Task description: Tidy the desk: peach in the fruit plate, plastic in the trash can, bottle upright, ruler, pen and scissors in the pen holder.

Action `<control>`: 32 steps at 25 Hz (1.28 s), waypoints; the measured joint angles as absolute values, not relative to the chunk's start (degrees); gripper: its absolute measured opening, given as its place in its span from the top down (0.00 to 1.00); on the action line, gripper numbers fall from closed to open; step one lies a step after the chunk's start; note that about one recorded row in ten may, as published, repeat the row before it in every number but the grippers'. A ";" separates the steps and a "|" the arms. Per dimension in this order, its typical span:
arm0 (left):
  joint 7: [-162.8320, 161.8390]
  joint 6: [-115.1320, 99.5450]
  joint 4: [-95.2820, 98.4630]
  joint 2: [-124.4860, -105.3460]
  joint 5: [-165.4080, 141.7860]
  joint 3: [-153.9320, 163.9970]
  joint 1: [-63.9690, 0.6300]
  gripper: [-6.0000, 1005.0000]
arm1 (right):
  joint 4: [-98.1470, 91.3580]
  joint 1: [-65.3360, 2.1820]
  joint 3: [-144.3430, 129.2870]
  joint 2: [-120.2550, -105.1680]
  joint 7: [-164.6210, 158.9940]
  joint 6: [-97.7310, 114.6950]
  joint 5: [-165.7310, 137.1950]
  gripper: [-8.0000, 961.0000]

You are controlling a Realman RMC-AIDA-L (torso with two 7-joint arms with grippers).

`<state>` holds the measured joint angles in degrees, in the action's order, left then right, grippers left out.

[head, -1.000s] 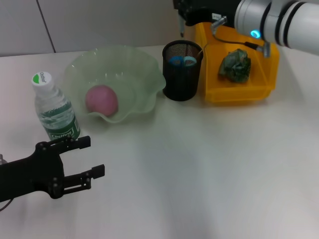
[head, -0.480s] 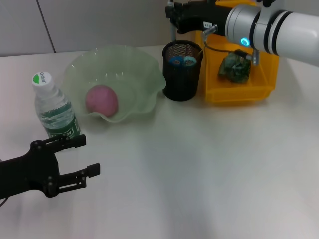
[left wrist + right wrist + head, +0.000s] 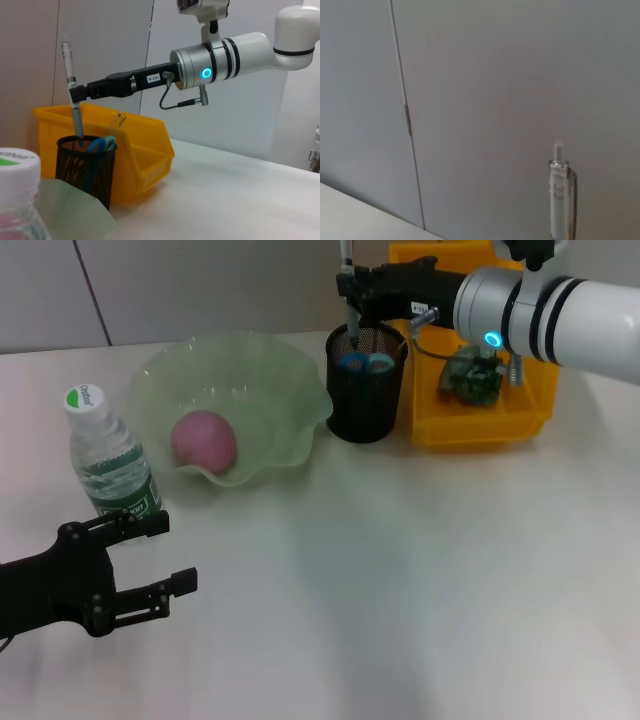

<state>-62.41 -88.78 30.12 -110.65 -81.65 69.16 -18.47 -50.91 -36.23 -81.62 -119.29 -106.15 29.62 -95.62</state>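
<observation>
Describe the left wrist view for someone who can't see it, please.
The robot's right gripper holds a pen upright, its tip dipping into a black mesh pen holder. A yellow bin stands behind it, and a bottle cap sits close to the camera.

The right arm [image 3: 250,47] is white and silver with black rings, a glowing cyan ring light and a looping black cable. Its black gripper [image 3: 82,92] bears a small white label. The left gripper [image 3: 140,560] is matte black throughout.

pink peach [image 3: 204,439], green plate [image 3: 262,380], black holder [image 3: 365,390]

Right gripper [image 3: 349,290] clamped, reaching far forward, left gripper [image 3: 165,553] spread, low
</observation>
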 joint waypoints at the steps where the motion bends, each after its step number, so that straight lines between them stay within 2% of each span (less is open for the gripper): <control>1: -62.43 -88.78 30.13 -110.64 -81.65 69.17 -18.45 0.21 | -50.72 -36.22 -81.65 -119.26 -106.10 29.62 -95.65 0.86; 23: -62.99 -88.82 30.24 -110.63 -81.65 68.63 -18.37 0.21 | -50.45 -35.66 -81.65 -119.23 -106.07 29.80 -95.78 0.86; 25: -63.00 -88.84 30.27 -110.62 -81.65 68.57 -18.37 0.21 | -50.45 -35.62 -81.65 -119.22 -106.03 29.86 -96.14 0.72; 32: -63.02 -88.84 30.32 -110.59 -81.65 68.55 -18.37 0.21 | -50.95 -35.04 -81.63 -119.18 -105.99 30.12 -96.47 0.46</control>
